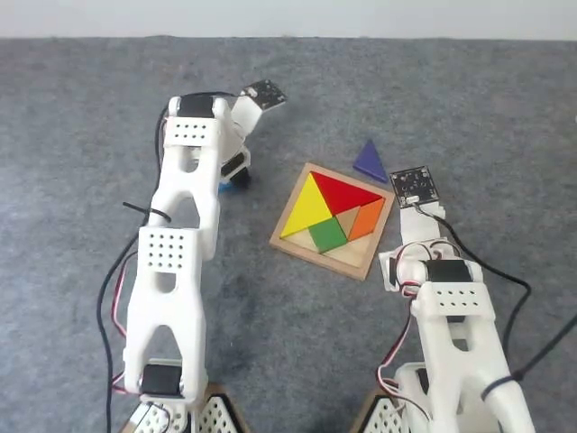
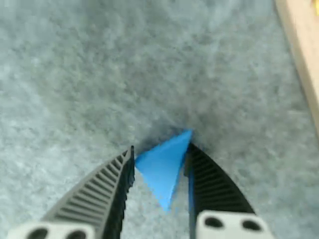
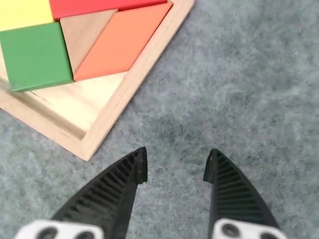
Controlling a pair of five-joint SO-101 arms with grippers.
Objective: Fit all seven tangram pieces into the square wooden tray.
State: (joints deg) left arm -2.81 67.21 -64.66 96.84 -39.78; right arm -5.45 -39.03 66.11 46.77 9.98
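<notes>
Grey felt tabletop (image 1: 72, 117). We log left gripper (image 2: 161, 148) closing around blue triangle (image 2: 162, 169), left of centre in high view; right gripper (image 3: 175, 158) fingers apart beside centred tray (image 3: 109, 122); purple triangle (image 1: 370, 161) outside it.

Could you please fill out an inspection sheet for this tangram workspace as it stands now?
Surface: grey carpet.
Job's things: tray holds yellow, red, green, orange and wood pieces, with a bare gap; purple triangle on the carpet beyond the tray's far corner; blue triangle on the carpet between the left pincer's fingers.
Clutter: nothing seen.
Pincers: left pincer closing around the blue triangle; right pincer open over carpet beside a tray corner.
Cables: cables run along both arms, off the tray.
Surroundings: pale strip beyond the carpet's far edge.
</notes>
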